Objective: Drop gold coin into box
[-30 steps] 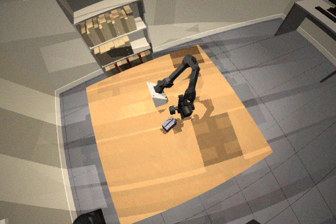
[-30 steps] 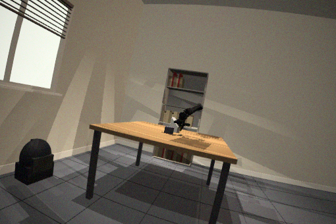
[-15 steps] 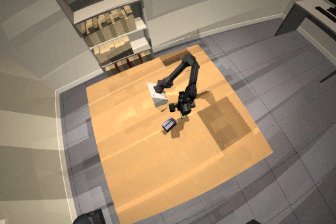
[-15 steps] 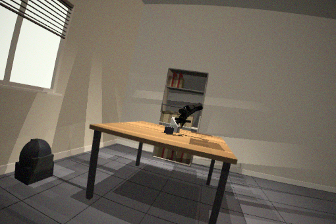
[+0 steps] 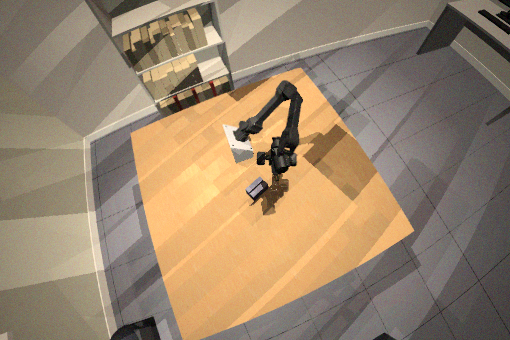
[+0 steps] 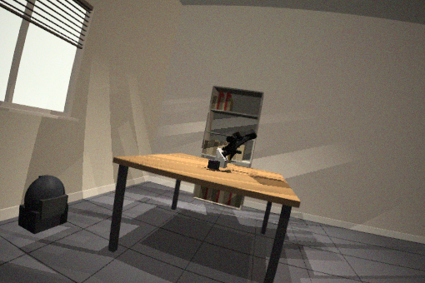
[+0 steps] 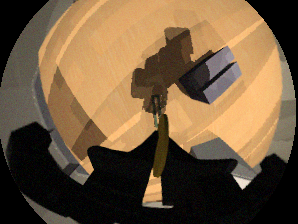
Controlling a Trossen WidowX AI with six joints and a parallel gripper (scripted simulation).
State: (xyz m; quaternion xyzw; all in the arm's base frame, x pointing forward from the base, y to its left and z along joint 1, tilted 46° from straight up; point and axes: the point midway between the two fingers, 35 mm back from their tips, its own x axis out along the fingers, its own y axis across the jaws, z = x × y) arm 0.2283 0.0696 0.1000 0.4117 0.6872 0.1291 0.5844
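Observation:
My gripper (image 7: 158,133) (image 5: 278,175) is shut on the gold coin (image 7: 160,150), which stands edge-on between the fingertips in the wrist view. The small dark-green holder (image 7: 156,119) shows just beyond the coin, in the gripper's shadow. The coin looks raised above it, but how far is hard to tell. In the top view the arm hides the coin and holder. The closed grey box (image 7: 216,77) (image 5: 257,188) (image 6: 213,165) sits on the table close beside the gripper, to the right in the wrist view. Its narrow dark slot runs diagonally across the lid.
The white and grey base plate (image 5: 239,151) of the arm stands on the wooden table (image 5: 208,250) (image 6: 161,167), behind the box. A bookshelf (image 5: 183,60) (image 6: 237,121) stands beyond the table's far edge. The arm's dark shadow falls around the holder and up to the box.

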